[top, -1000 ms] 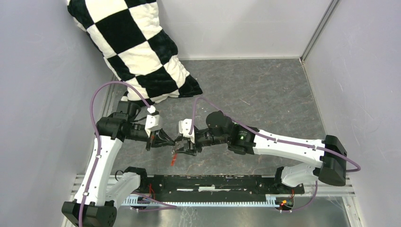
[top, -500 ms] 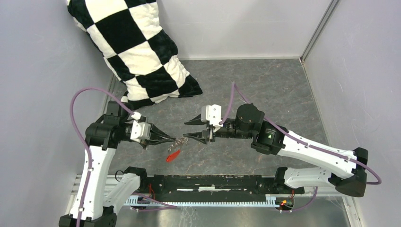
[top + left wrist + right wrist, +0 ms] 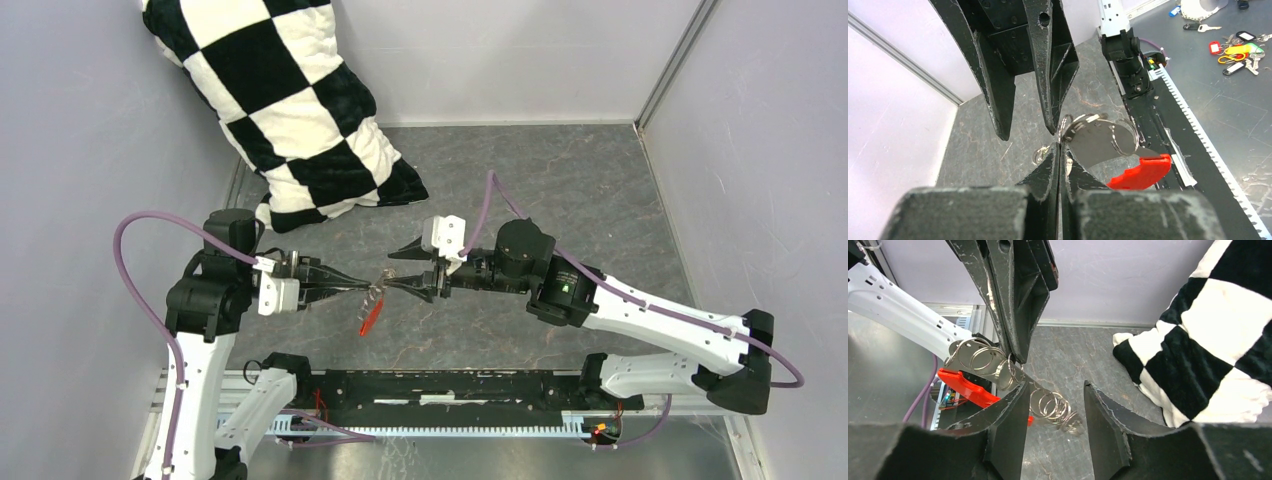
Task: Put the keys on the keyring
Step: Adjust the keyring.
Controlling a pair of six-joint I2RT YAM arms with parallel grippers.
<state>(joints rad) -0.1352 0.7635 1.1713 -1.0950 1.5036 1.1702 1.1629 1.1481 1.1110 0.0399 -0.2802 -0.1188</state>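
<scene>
Left claw: the left gripper [image 3: 362,286] is reaching in from the left, its jaws pressing fully together on the metal of the keyring [image 3: 376,292].
Keyring: it is hanging in that pinch, midway between the two arms. Its flat silver plate and loops are sitting at the left fingertips, and the red tag [image 3: 368,318] is dangling below them, tilted toward the near edge.
Right claw: the right gripper [image 3: 390,272] is pointing at the left one, almost tip to tip, with its jaws standing roughly half apart and gripping nothing. Its lower finger is lying right at the keyring, though whether it is touching cannot be told.
Loose loops: a short string of small silver rings [image 3: 1050,407] is trailing from the keyring (the right wrist view is showing this best) and is crossing the gap between the right gripper's jaws.
Table: the grey marbled table [image 3: 570,180] is lying under both arms.
Pillow: a black-and-white chequered pillow [image 3: 290,110] is leaning in the far left corner, well apart from the grippers.
</scene>
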